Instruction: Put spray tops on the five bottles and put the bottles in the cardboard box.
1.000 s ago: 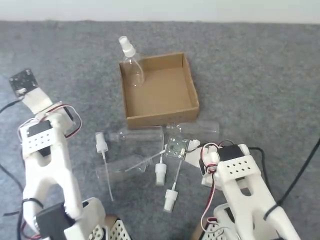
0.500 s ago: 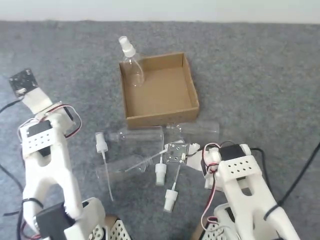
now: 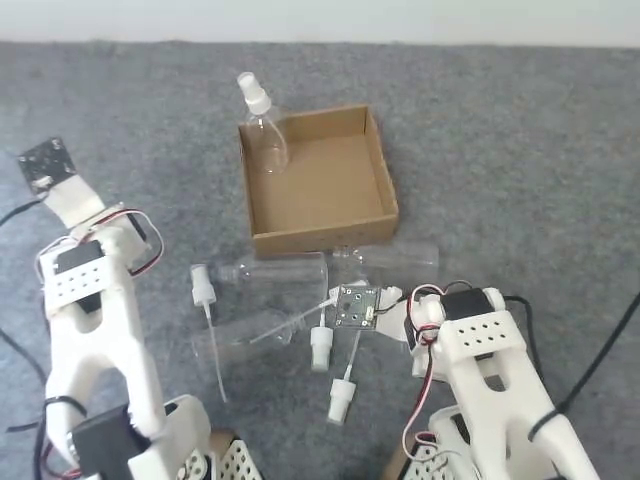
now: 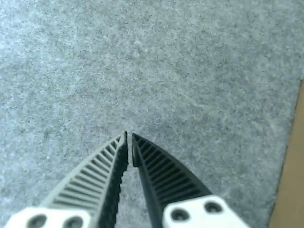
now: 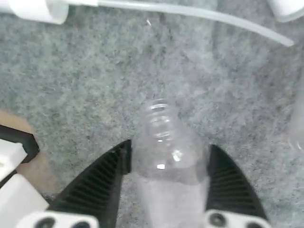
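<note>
Grey felt-like matting covers the surface (image 3: pixel 520 150) and should give some friction under whatever lies on it.

Jaws. The right jaws sit against both flanks of an open-necked bottle (image 5: pixel 166 164), just below its shoulder, and appear to grip it. Its neck points away from the wrist. The left jaws have their tips all but touching, with nothing between them, over bare matting well apart from the parts.

Handling, as judged. The bottles are clear, thin-walled and empty. They are therefore light and smooth, and likely to dent or slip out under a hard squeeze. The best hold is across the body near the shoulder, which leaves the thread free. The loose spray tops (image 3: pixel 320 347) are small rigid pieces trailing long limp tubes. Take them by the cap, since the tube will flex and needs steering into the neck.

Location. The cardboard box (image 3: pixel 385 215) sits mid-surface, open upward and low-walled. A capped bottle (image 3: pixel 265 135) stands at its far left corner, apparently inside. The middle bottle (image 3: pixel 280 271) and the right-hand bottle (image 3: pixel 390 256) lie just before the near wall. The near bottle (image 3: pixel 240 338) lies closer to the arms.

Clearance. Parts crowd the strip between the box and the arm bases, and the round bottles may roll if nudged. Open room lies to the right of the box and beyond it.
</note>
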